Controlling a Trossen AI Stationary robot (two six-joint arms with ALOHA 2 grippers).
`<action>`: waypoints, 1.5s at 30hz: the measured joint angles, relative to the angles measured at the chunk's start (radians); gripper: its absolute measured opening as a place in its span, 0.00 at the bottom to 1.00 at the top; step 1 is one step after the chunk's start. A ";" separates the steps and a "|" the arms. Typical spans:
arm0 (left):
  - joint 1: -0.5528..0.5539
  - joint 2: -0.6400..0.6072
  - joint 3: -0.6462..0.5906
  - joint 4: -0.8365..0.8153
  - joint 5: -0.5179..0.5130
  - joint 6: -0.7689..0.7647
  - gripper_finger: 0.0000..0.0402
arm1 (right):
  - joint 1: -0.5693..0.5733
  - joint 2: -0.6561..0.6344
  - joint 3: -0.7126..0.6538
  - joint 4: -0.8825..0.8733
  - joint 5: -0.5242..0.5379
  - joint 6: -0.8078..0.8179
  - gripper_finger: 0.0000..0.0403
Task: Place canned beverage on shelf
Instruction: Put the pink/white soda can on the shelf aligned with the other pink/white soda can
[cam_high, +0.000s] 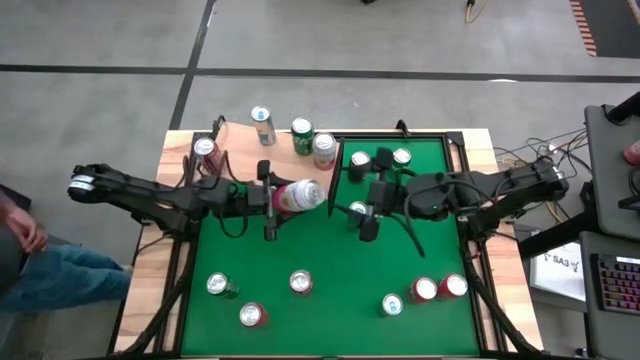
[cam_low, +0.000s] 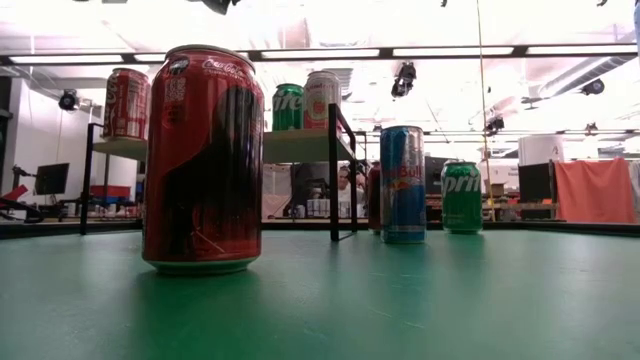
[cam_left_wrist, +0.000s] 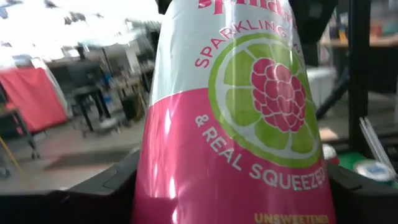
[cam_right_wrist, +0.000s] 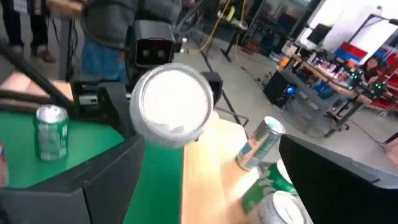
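My left gripper is shut on a pink-and-white sparkling-water can, which lies level over the green table, just near of the shelf. The can fills the left wrist view. The shelf's pale wood board is at the far left, with a thin dark end panel. Several cans stand on the board, such as a red one and a green one. My right gripper is open to the can's right and faces its silver top without touching it. My left gripper pinches the can's pink lower part between its two fingers, one on each side. The fingers come level from the table's left and lie along the can. The can is lifted clear and lies level, its top toward the table's right.
Three cans stand at the far side of the green table, right of the end panel. Several more stand near the front edge, such as a Coke can, a Red Bull can and a Sprite can. A person's leg shows at the left.
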 joint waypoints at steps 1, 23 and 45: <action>-0.002 0.000 -0.024 0.059 -0.001 0.006 0.68 | 0.000 -0.010 -0.031 0.045 0.001 0.002 0.90; -0.004 0.132 -0.168 0.630 -0.004 0.126 0.68 | -0.047 0.297 -0.376 1.328 -0.032 -0.057 0.90; -0.004 0.165 -0.165 0.629 0.001 0.089 0.82 | -0.053 0.347 -0.275 1.283 -0.042 -0.052 0.70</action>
